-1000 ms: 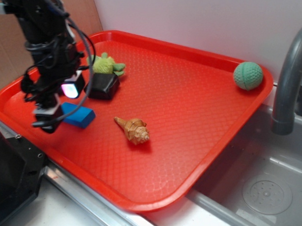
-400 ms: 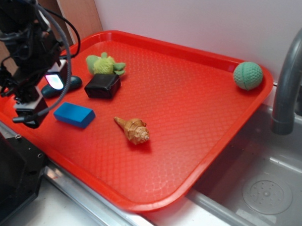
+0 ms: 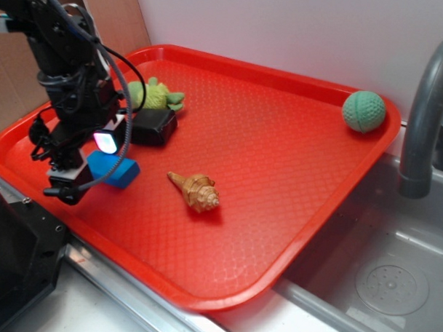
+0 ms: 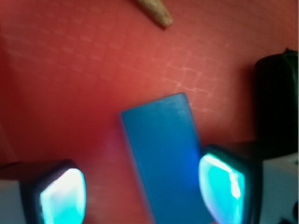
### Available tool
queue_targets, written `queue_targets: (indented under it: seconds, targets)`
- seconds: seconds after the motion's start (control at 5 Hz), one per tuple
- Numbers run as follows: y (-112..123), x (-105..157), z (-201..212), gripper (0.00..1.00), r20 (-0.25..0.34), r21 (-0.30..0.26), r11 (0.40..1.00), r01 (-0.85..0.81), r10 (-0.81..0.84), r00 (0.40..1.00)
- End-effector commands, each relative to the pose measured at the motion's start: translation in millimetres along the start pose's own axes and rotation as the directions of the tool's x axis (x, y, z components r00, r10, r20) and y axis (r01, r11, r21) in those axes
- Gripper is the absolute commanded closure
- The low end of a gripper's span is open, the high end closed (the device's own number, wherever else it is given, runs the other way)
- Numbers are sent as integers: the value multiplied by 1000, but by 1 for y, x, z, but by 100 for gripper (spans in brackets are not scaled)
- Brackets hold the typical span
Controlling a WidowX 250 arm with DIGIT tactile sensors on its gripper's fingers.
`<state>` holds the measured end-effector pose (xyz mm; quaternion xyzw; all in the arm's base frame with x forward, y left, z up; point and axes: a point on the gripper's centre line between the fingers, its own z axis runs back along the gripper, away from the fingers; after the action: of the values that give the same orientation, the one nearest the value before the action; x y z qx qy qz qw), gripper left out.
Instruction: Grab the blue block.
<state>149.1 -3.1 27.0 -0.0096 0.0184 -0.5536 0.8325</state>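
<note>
Gripper point(image 4: 142, 193) is hanging open astride the blue block point(image 4: 163, 158) in the wrist view, gripping nothing, while the exterior view is hiding that gap.

white wall point(image 3: 289, 25) behind, steel sink point(image 3: 385, 277) with grey faucet point(image 3: 424, 122) (right side)

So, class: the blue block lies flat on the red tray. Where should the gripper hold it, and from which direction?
Come from straight above and pinch the blue block across its narrow width, on the two long side faces. It lies flat on the tray, and those sides offer the closer pair of parallel upright faces. The open gripper already straddles it, though the block sits nearer the right finger.
</note>
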Motion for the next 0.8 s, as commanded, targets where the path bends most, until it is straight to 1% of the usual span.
queue_targets:
  seconds: [0.0, 0.2, 0.4, 0.6]
  targets:
    - [-12, 5, -22, 36, -11, -19, 1000, 24, -24, 1000]
    - [-19, 1, -11, 100, -18, 15, 1000, -23, 23, 1000]
    - [-22, -3, 21, 100, -11, 62, 993, -103, 104, 995]
    - [-9, -13, 71, 100, 50, 58, 938, -343, 340, 939]
